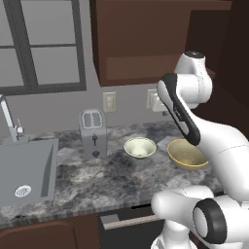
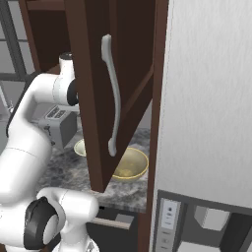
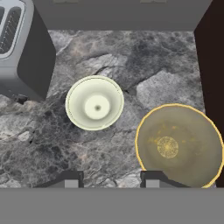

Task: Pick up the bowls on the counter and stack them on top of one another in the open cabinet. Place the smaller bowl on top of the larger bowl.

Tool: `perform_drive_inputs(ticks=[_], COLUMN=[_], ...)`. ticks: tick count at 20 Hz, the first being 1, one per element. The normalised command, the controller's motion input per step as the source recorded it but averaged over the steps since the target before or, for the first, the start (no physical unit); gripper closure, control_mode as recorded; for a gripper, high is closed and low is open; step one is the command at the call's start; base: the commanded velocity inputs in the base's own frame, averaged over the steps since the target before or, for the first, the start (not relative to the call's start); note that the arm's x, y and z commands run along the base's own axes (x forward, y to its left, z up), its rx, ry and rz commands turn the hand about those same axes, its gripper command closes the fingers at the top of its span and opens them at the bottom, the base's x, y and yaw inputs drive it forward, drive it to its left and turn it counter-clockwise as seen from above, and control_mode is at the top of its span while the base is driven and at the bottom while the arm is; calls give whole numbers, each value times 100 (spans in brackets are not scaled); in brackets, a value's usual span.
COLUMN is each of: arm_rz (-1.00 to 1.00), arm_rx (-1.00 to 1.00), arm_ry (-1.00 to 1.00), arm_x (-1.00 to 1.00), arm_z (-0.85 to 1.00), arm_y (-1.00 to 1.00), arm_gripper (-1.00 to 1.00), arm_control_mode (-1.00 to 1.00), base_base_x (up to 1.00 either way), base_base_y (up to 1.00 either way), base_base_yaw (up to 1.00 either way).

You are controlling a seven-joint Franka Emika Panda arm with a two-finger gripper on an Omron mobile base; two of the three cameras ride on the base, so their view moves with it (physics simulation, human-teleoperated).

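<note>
Two bowls stand upright and apart on the mottled granite counter [image 1: 97,177]. The smaller bowl [image 1: 140,147] [image 3: 94,103] is pale cream-white. To its right sits the larger bowl [image 1: 186,154] [image 3: 178,146], mustard yellow. My gripper [image 3: 111,180] hangs high above the counter, looking down on both bowls. Its jaws are open with nothing between them, and the right fingertip [image 3: 151,178] is over the larger bowl's near-left rim. In the right base view the open cabinet door [image 2: 93,98] hides part of both bowls. The dark reddish-brown cabinet [image 1: 146,39] hangs above the bowls.
A silver toaster [image 1: 93,132] [image 3: 22,48] stands just left of the smaller bowl. Further left are the steel sink [image 1: 26,170] and its faucet [image 1: 9,119]. A dark wall panel [image 3: 212,65] borders the counter on the right. Outlets [image 1: 109,101] sit on the back wall.
</note>
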Motion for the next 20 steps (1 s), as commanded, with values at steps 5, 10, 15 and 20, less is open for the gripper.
perform_drive_inputs(ticks=[5,10,15,20], arm_rz=[0,0,-1,-7], arm_rx=[-1,0,0,2], arm_ry=[0,0,-2,-6], arm_x=[0,0,-21,-42], arm_z=[-1,0,0,0], arm_y=[0,0,6,31], arm_gripper=[-100,-100,-100,-100], arm_control_mode=[-100,-100,-100,-100], base_base_x=[0,0,0,0], base_base_y=[0,0,0,0], base_base_yaw=[0,0,0,0])
